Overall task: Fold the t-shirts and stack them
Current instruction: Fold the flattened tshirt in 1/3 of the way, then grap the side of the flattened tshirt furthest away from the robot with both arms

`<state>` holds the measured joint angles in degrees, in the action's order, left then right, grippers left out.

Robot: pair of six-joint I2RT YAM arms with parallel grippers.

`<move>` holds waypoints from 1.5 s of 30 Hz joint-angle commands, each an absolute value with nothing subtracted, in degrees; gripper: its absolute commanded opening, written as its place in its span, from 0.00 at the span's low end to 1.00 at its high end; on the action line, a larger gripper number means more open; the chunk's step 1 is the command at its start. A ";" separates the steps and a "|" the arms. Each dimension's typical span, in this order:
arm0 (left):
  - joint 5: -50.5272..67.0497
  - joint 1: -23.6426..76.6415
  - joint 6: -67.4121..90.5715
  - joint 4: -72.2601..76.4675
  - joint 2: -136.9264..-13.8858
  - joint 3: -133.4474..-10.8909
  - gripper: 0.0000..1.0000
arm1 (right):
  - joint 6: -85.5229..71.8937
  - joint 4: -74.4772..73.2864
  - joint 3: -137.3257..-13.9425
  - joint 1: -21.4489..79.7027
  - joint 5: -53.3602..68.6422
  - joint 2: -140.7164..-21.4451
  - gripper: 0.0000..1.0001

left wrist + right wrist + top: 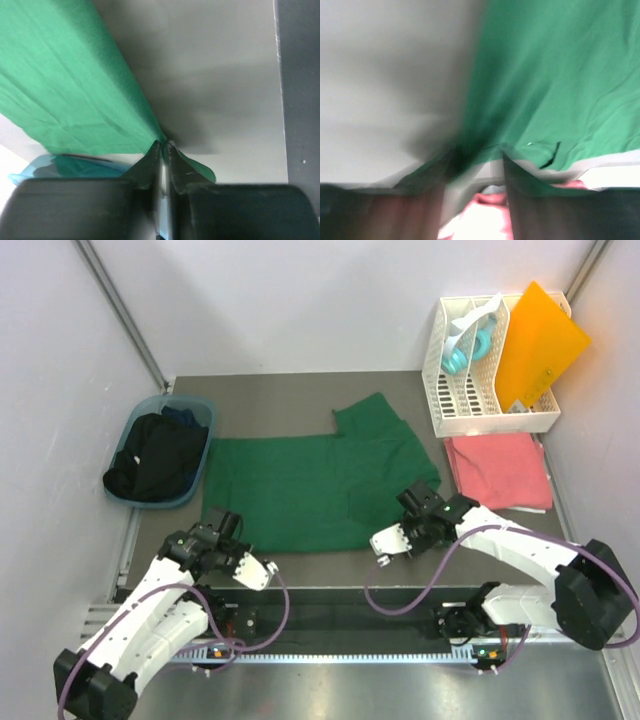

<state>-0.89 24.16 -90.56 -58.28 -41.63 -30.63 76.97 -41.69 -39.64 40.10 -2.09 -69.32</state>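
Folding was begun: the green t-shirt [310, 490] was clamped by its hem at the tips of the left gripper [162, 145]. Whether the right gripper [476, 152] held cloth could not be told. A matched lift was called for.

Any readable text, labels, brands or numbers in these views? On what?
None readable in any view.
The green t-shirt is plain; a small dark mark near its edge in the right wrist view is too blurred to read.
No print shows on the white rack, orange sheet or pink t-shirt.
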 commanded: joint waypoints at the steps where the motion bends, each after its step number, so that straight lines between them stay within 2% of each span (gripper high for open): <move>1: -0.70 24.08 -89.58 -63.03 -37.80 -31.10 0.51 | 74.71 -45.79 -41.04 40.87 -2.55 -67.06 0.61; 2: -1.23 24.08 -88.69 -62.41 -37.62 -31.90 0.60 | 74.10 -46.14 -42.87 40.70 -1.94 -66.89 0.68; 3: -1.32 24.08 -87.72 -61.36 -37.97 -32.69 0.65 | 72.61 -46.49 -44.02 40.61 -1.59 -66.71 0.75; 4: -1.14 24.08 -85.54 -61.17 -38.40 -35.48 0.69 | 71.38 -46.84 -45.43 40.17 -1.15 -66.36 0.77; 6: -0.97 24.08 -83.33 -60.65 -40.68 -38.83 0.71 | 68.40 -47.46 -50.52 39.38 1.30 -66.53 0.81; 9: -1.66 24.08 -77.80 -54.95 -44.10 -45.34 0.72 | 62.87 -46.59 -57.90 37.36 3.33 -68.29 0.81; 14: -8.16 23.91 -65.59 -33.02 -55.08 -52.37 0.74 | 52.66 -37.19 -71.06 30.95 2.38 -77.59 0.85; 17: -10.81 21.80 -61.01 -27.36 -70.77 -57.29 0.63 | 46.33 -33.93 -80.72 27.08 1.49 -88.21 0.84; 19: -12.72 19.08 -58.99 -24.10 -77.05 -61.60 0.63 | 42.03 -36.02 -87.94 23.83 2.11 -98.49 0.83; 23: -16.70 16.35 -59.24 -22.76 -94.35 -70.99 0.55 | 35.17 -44.02 -114.96 18.47 9.20 -116.07 0.82; 26: -18.01 14.42 -63.70 -21.19 -99.73 -75.49 0.55 | 32.61 -47.81 -127.13 15.91 12.03 -126.37 0.81; 29: -18.54 13.27 -71.88 -17.15 -102.47 -75.76 0.55 | 32.96 -46.41 -128.94 15.82 12.22 -130.42 0.81; 32: -18.98 11.96 -76.81 -19.76 -106.15 -79.53 0.54 | 32.09 -45.09 -128.93 16.17 13.00 -132.36 0.81; 36: -16.09 8.71 -73.14 -28.11 -111.52 -90.23 0.51 | 30.15 -43.77 -128.76 16.43 13.71 -133.77 0.78; 45: -7.13 3.35 -61.89 -42.86 -123.13 -103.07 0.50 | 26.81 -40.34 -124.54 17.14 15.73 -131.49 0.78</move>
